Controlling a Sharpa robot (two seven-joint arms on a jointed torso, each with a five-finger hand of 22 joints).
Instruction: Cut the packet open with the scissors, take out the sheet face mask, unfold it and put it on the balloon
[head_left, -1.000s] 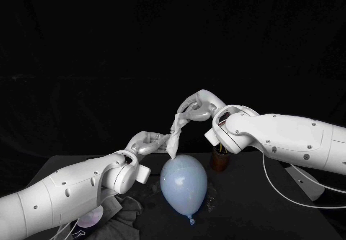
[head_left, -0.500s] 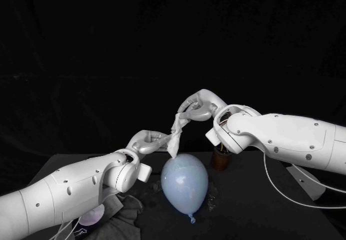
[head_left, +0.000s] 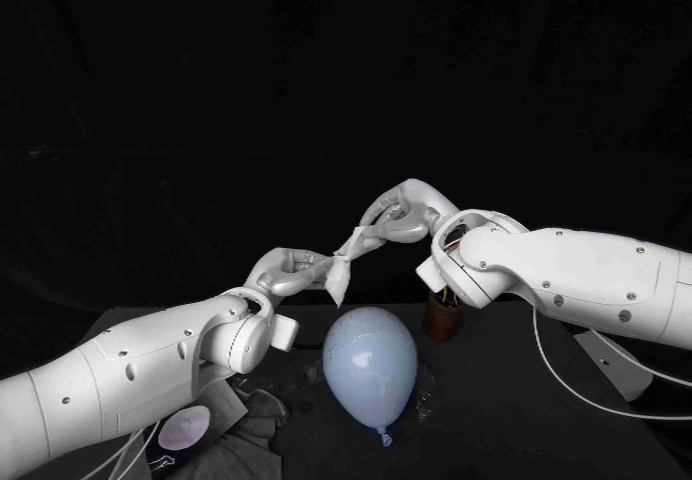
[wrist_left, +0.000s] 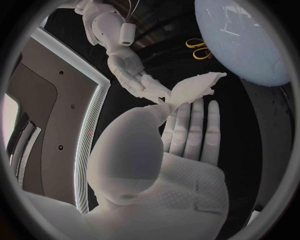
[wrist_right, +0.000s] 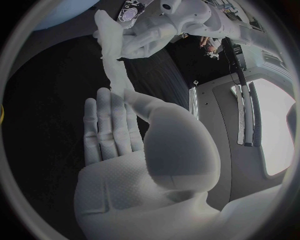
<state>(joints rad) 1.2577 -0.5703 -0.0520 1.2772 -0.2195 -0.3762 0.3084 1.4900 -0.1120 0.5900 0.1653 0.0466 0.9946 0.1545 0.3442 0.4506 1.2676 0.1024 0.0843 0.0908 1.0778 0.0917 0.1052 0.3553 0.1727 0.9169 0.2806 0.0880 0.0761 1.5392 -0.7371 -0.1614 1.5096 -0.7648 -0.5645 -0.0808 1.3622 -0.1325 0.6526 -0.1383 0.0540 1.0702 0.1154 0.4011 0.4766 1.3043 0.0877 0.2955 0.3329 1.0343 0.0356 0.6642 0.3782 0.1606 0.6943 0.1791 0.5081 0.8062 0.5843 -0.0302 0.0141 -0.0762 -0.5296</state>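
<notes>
Evidently the cutting and the taking-out are behind us, judging by the head view. The sheet face mask (head_left: 346, 262) is free of any packet and spans the gap between the left hand (head_left: 296, 270) and the right hand (head_left: 397, 215), each pinching one end. It is a thin, limp, white strip, twisted and bunched rather than spread flat, so I judge the unfolding only half done and the placing not yet begun. Below both hands and apart from the mask, the balloon (head_left: 371, 365) lies on the black table (head_left: 562, 410), a smooth, pale blue, glossy egg shape.

From the left wrist, the left hand (wrist_left: 178, 160) nips a crumpled corner of the mask (wrist_left: 197, 87) at its thumb, with the other fingers (wrist_left: 197, 130) laid out straight. Beyond its fingertips sit the balloon (wrist_left: 244, 40) and the yellow-handled scissors (wrist_left: 199, 49).

From the right wrist, the right hand (wrist_right: 125, 150) likewise clamps the mask (wrist_right: 112, 55) under its thumb. The wrinkled band runs away from it to the left hand (wrist_right: 150, 35).
</notes>
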